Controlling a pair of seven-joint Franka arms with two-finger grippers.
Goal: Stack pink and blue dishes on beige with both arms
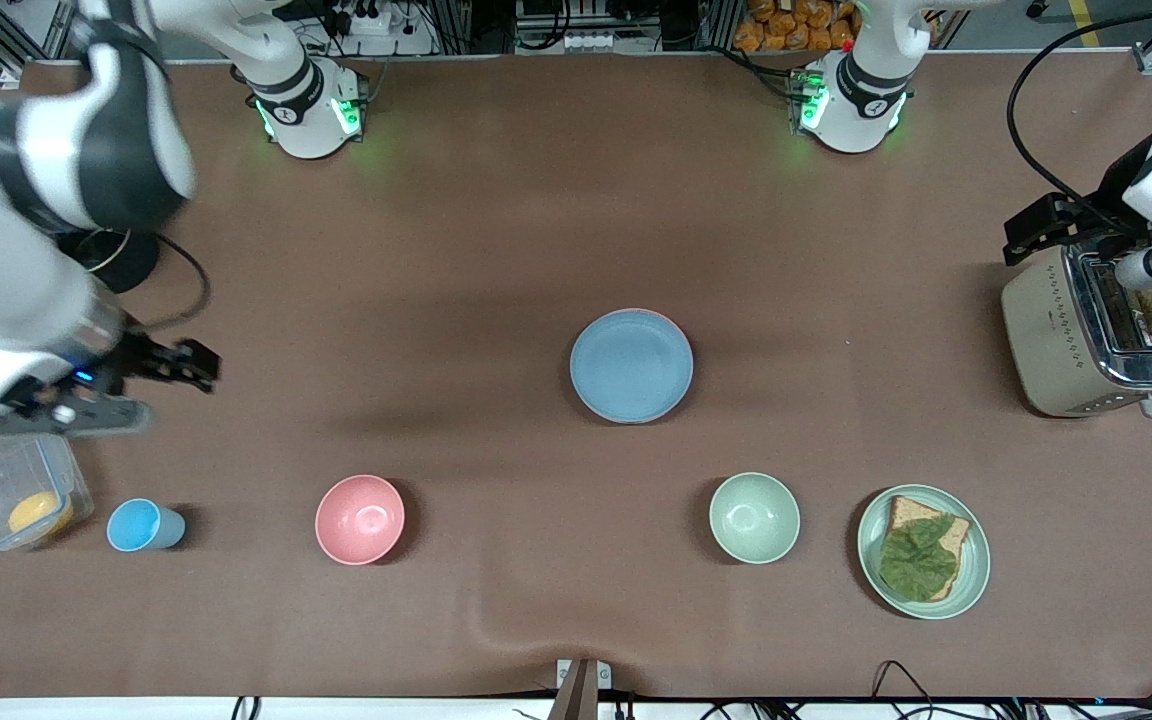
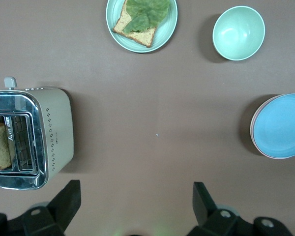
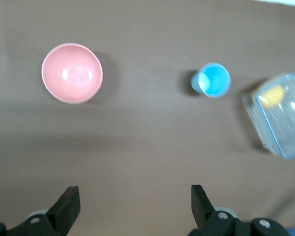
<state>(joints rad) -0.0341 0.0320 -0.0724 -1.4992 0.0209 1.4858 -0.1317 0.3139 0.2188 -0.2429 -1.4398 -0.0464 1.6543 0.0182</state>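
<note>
Front view: blue plate [image 1: 631,366] tops stack mid-table, pink rim [image 2: 254,129] showing beneath, beige not visible | my left jaws [image 2: 133,201] released, over table beside toaster [image 1: 1086,335] | my right jaws [image 3: 132,204] released, over table near pink bowl [image 3: 72,73], both empty

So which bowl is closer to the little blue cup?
The pink bowl. It sits beside the blue cup, toward the right arm's end; the green bowl is by the toast plate.
</note>
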